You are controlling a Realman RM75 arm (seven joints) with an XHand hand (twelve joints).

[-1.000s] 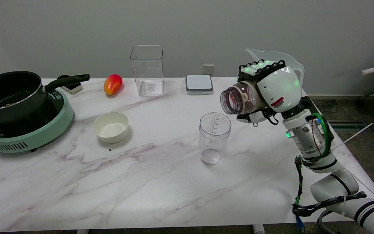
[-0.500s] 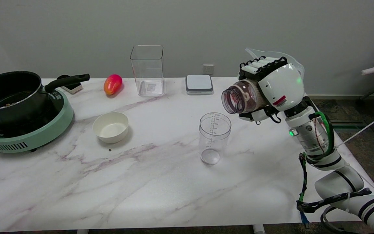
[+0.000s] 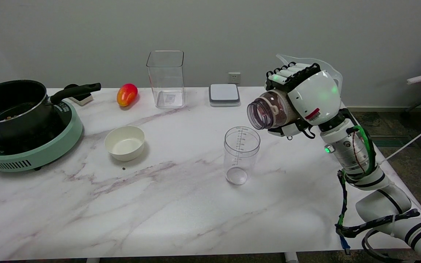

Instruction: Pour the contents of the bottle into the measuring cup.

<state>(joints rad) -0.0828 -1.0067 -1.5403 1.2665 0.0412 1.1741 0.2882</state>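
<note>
Over the last second the right hand (image 3: 307, 100) has drifted a little with the bottle (image 3: 269, 111) it grips: first it rose and slid slightly rightward, and now it has eased back to the left, so the bottle's open mouth sits a touch nearer the rim of the measuring cup (image 3: 241, 155). The forearm behind it has swung outward toward the right. The green glow on the hand's shell has brightened again.

The robot hand (image 3: 302, 98) is showing a glossy white shell, black finger links, a red-and-white sticker and glowing green lights. The silver wrist (image 3: 347, 153) is carrying a green indicator and green and black cables running down white, black-banded arm segments (image 3: 382, 206).
</note>
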